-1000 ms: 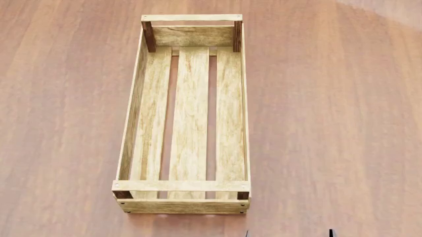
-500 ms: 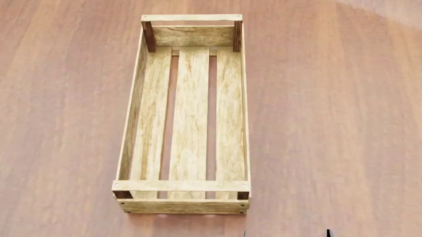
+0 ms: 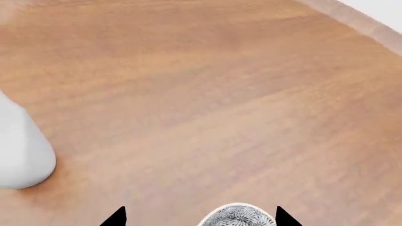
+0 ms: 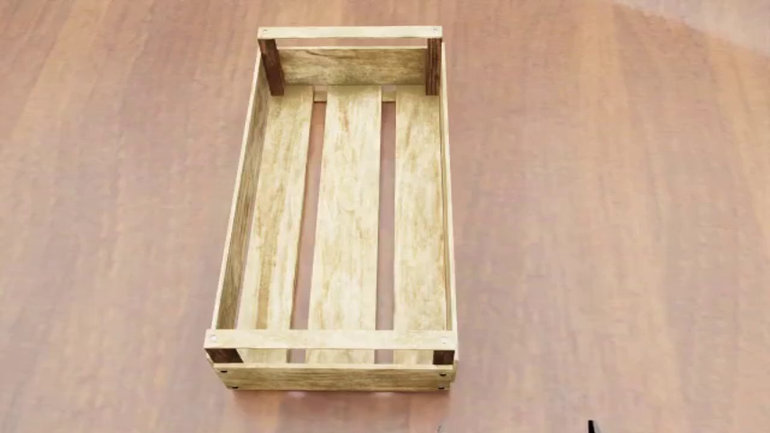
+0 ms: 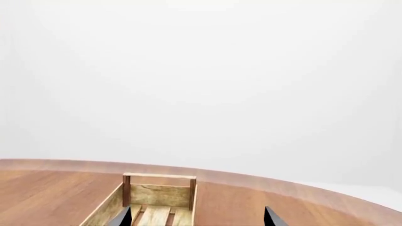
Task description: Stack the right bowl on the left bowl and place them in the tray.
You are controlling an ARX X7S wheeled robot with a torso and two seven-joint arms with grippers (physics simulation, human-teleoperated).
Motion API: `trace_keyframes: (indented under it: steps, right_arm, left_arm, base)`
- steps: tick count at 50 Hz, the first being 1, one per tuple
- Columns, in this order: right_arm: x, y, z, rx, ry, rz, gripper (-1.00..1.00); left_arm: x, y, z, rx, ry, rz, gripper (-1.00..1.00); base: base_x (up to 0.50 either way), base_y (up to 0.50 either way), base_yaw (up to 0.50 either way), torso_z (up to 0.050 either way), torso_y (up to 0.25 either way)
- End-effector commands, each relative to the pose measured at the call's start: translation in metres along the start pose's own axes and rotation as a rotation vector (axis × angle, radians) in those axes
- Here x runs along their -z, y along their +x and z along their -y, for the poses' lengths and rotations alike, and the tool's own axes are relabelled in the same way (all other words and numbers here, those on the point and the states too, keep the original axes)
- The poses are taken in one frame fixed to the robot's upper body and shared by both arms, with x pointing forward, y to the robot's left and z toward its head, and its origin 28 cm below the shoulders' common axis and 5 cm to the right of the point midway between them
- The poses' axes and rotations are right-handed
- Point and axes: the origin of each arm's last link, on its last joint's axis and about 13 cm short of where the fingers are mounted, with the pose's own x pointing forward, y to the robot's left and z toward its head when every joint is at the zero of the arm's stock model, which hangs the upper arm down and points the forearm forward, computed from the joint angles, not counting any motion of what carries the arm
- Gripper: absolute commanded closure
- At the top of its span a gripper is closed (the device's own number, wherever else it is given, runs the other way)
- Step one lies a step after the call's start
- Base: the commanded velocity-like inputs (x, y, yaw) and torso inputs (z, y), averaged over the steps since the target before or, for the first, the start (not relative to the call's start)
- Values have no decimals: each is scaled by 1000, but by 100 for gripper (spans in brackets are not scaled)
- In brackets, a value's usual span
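Observation:
The tray [image 4: 332, 340], a long light-wood slatted crate with dark corner posts, stands empty in the middle of the head view. Its far end shows in the right wrist view [image 5: 159, 194]. A bowl [image 3: 238, 217] with a grey floral pattern and white rim shows only as a top edge in the left wrist view. It lies between the spread tips of my left gripper [image 3: 199, 218], nearer one tip, and the gripper is open. My right gripper [image 5: 196, 219] is open and empty, pointing along the tray. One of its fingertips [image 4: 591, 427] just shows in the head view. No second bowl is identifiable.
A white rounded object [image 3: 22, 150] rests on the brown wooden table [image 3: 207, 108] beside the left gripper. The table's curved edge [image 3: 358, 23] lies far from it. In the head view the table surface [image 4: 601, 225] surrounds the tray.
In the head view the right gripper's black fingertips have slid slightly left and down, almost out of the bottom edge. The tray has not moved.

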Motion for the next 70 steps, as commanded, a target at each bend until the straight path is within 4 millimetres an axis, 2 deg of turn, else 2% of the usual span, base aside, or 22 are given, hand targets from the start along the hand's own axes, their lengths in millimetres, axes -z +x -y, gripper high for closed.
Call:
trace_keyframes:
  steps: [1,22,33,56,70]
  right_arm:
    - [0,2,0,-7,-21,12,-100]
    - [2,2,-1,-17,-28,3,-100]
    - [5,1,-3,-25,-37,-7,-100]
    - [8,-1,-2,-21,-40,-16,-100]
    - [9,-1,-2,-22,-35,-27,-100]
  left_arm:
    - [7,5,-16,-8,-119,-26,-100]
    - [11,3,-3,74,-168,-84,-100]
    - [20,8,-9,88,-214,-103,-100]
    - [40,15,-12,68,-187,-147,-100]
    - [41,16,-15,57,-227,-157,-100]
  base:
    - [0,0,0,0,0]
    - [0,0,0,0,0]
    - [0,0,0,0,0]
    - [0,0,0,0,0]
    - [0,0,0,0,0]
